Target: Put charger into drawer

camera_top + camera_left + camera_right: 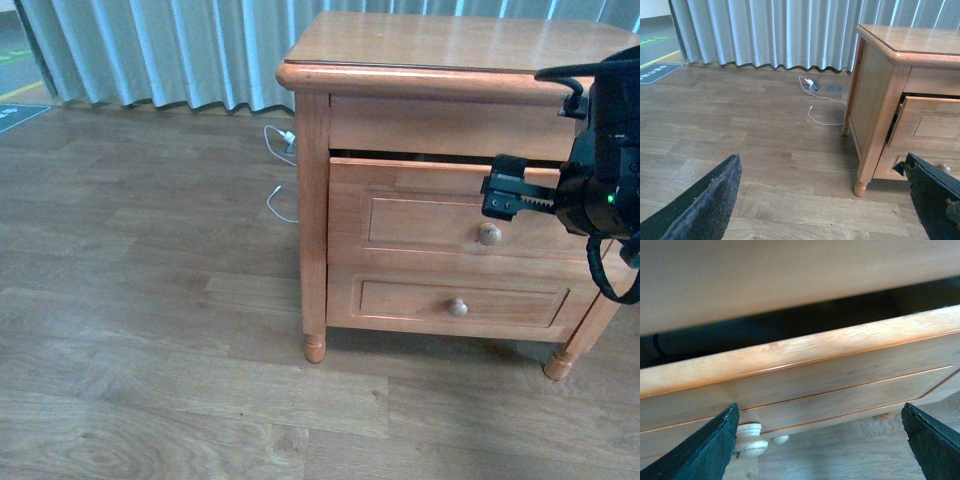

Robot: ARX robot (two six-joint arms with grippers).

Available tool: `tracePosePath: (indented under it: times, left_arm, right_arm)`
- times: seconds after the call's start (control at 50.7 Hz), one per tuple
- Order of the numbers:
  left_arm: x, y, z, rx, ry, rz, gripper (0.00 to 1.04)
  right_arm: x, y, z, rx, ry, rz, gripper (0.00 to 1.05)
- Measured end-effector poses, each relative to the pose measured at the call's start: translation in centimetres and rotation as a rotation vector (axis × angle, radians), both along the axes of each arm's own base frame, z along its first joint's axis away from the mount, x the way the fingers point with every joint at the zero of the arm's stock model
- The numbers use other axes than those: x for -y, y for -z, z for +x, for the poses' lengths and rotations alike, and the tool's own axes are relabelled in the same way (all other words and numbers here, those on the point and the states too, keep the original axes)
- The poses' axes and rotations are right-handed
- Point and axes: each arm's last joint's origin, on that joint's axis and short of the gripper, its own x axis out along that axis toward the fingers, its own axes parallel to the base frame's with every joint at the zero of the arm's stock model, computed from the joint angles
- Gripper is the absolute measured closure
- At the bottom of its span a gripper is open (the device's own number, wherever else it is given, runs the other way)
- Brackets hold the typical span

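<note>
The drawer point(430, 215), the upper one of a honey-coloured nightstand, stands pulled out a little, with a dark gap above its front edge. Its round pale knob point(489, 234) is free. My right gripper point(498, 190) hovers open at the drawer's top edge, right of centre. In the right wrist view the drawer front point(815, 385) fills the frame, the gripper point(820, 440) is spread wide before it, and the knob point(750, 439) sits beside one finger. My left gripper point(822, 200) hangs open over the floor, left of the nightstand, holding nothing. The charger is on the floor behind the nightstand's left side.
A like lower drawer point(460, 300) sits shut below. The charger's thin white cable with a small plug point(280, 165) lies on the wood floor behind the nightstand's left side. Grey curtains point(150, 50) line the back. The nightstand top point(450, 40) is bare.
</note>
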Motion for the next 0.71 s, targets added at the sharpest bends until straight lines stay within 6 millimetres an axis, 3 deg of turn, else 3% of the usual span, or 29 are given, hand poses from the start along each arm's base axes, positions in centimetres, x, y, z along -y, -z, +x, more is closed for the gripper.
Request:
tracePosePath:
  times: [0.71]
  left_arm:
    - [0.0,0.0,0.0,0.000,0.000,0.000,0.06]
  right_arm:
    - [-0.7,0.0,3.0,0.046,0.113,0.002,0.08]
